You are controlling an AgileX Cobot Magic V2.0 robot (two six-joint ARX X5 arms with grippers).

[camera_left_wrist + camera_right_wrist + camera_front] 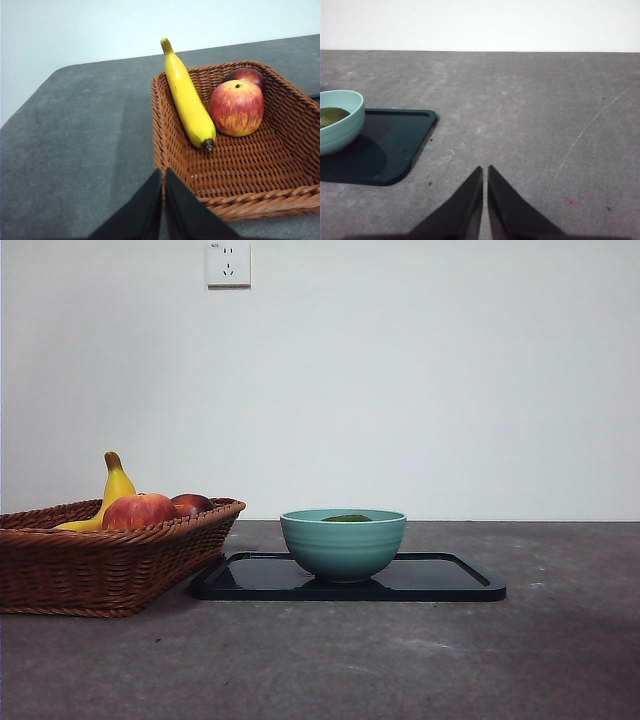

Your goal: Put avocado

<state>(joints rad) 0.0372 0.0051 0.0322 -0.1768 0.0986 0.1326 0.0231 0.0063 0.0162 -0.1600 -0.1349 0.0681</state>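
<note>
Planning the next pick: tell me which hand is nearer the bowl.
Right. The right hand hangs near the tray holding the bowl; the left hand is beside the basket.

Setting reads as a lab test bench, not a home kitchen. My work surface is a bare grey table (400, 660), scuffed and scratched, pushed against a plain white wall (420, 380) with a single power socket (228, 262) high up. Only staged props on it: a wicker basket (100, 565) of fruit, and a teal bowl (343, 543) on a black tray (440, 580). No cupboards, appliances or furnishings visible in my views.
</note>
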